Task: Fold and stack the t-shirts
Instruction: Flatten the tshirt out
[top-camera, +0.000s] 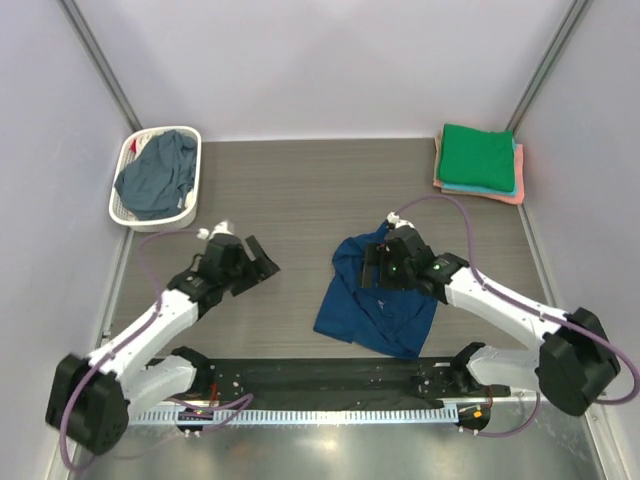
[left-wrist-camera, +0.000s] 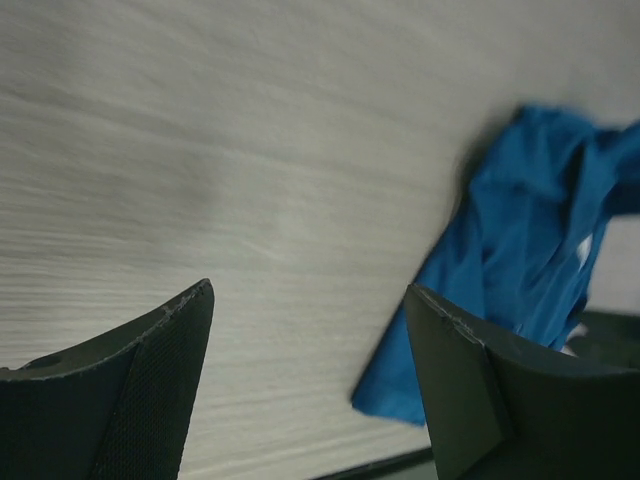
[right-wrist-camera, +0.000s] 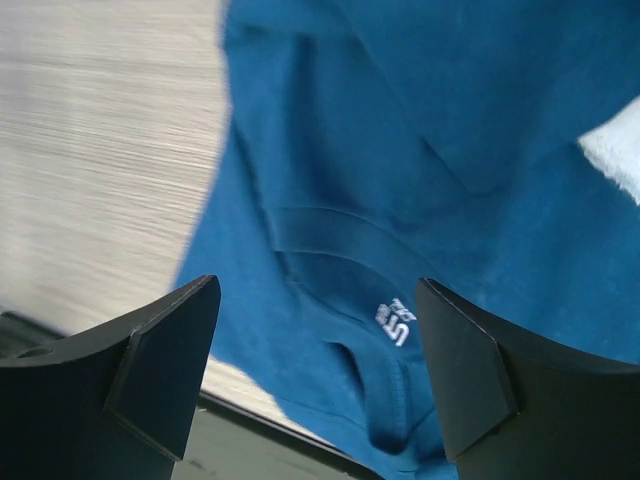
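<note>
Left gripper (left-wrist-camera: 310, 292) hovered spread over open tabletop (top-camera: 300, 185), right gripper (right-wrist-camera: 318, 285) spread above the blue shirt (top-camera: 380, 315), basket (top-camera: 125, 214) and folded stack (top-camera: 478, 158) in far corners

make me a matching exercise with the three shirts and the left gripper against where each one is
1 dark blue t-shirt
2 grey-blue t-shirt
3 green t-shirt
4 left gripper

a in the white basket
b on top of the folded stack, far right corner
c open over bare table
d crumpled mid-table beneath the right gripper

Pairs: 1-d, 2-a, 3-b, 4-c
</note>
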